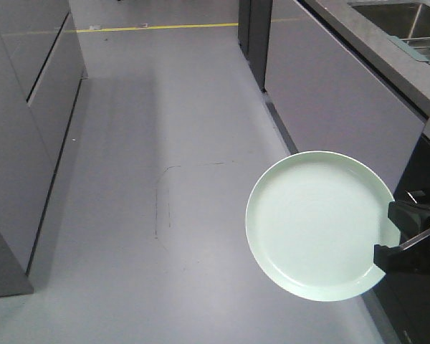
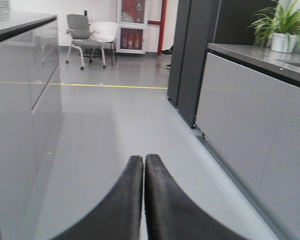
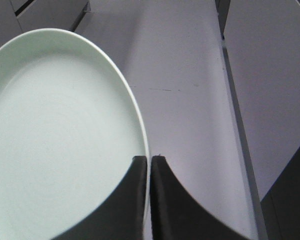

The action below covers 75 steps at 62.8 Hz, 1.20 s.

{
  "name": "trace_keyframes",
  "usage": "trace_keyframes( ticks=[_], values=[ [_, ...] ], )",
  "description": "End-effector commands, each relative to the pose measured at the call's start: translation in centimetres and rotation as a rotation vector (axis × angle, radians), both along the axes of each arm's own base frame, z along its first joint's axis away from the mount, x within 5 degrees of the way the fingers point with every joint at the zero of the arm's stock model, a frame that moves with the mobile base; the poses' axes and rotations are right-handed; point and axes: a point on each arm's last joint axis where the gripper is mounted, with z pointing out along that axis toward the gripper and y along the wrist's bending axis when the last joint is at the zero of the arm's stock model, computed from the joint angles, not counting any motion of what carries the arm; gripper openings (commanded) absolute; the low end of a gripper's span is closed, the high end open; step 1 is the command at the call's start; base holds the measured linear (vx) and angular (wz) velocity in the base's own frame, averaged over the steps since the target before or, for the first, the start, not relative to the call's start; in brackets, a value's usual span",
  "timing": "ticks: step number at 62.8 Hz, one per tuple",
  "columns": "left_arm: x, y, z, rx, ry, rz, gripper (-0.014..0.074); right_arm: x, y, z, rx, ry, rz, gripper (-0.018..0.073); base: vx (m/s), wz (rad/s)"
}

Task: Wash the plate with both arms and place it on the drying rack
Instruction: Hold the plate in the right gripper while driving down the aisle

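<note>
Containers: sink (image 1: pixel 398 20) at 1 o'clock in the front view, sunk in the counter (image 1: pixel 373 54). The rack (image 1: pixel 424 49) lies at its near rim, mostly cut off by the frame. Sink contents: cannot tell. A white pot (image 2: pixel 280 42) on the counter holds a green plant (image 2: pixel 277 20).

Task item: plate (image 1: pixel 319 226) at 4 o'clock, in the air over the grey floor (image 1: pixel 165 179), face bare and glossy.

Hold: right gripper (image 3: pixel 149 159) pinches the plate rim at its 3 o'clock edge. The left gripper (image 2: pixel 143 160) has its fingers pressed together.

Room: yellow line (image 1: pixel 165 27) crosses the floor at 12 o'clock, chairs (image 2: pixel 90 35) beyond.
</note>
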Motion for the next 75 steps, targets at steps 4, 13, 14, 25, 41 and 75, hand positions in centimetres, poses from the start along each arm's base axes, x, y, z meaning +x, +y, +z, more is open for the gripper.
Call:
trace_keyframes(
  ticks=[4,13,14,25,41,75],
  values=[
    [-0.05,0.01,0.21,-0.018,-0.07,0.0,-0.0006,0.27,-0.04,1.76,0.014,-0.11,-0.004,-0.0008,-0.02,0.28],
    [-0.05,0.01,0.21,-0.018,-0.07,0.0,-0.0006,0.27,-0.04,1.76,0.014,-0.11,-0.004,-0.0008,-0.01,0.25],
    [-0.05,0.01,0.21,-0.018,-0.07,0.0,-0.0006,0.27,-0.04,1.76,0.014,-0.11,-0.004,-0.0008,-0.01,0.23],
    [-0.05,0.01,0.21,-0.018,-0.07,0.0,-0.0006,0.27,-0.04,1.75,0.013,-0.109,-0.004,-0.0008,-0.01,0.2],
    [-0.05,0.01,0.21,-0.018,-0.07,0.0,-0.0006,0.27,-0.04,1.75,0.013,-0.109,-0.004,-0.0008,0.0,0.13],
    [-0.05,0.01,0.21,-0.018,-0.07,0.0,-0.0006,0.27,-0.04,1.75,0.013,-0.109,-0.004,-0.0008,0.03,0.06]
  ],
)
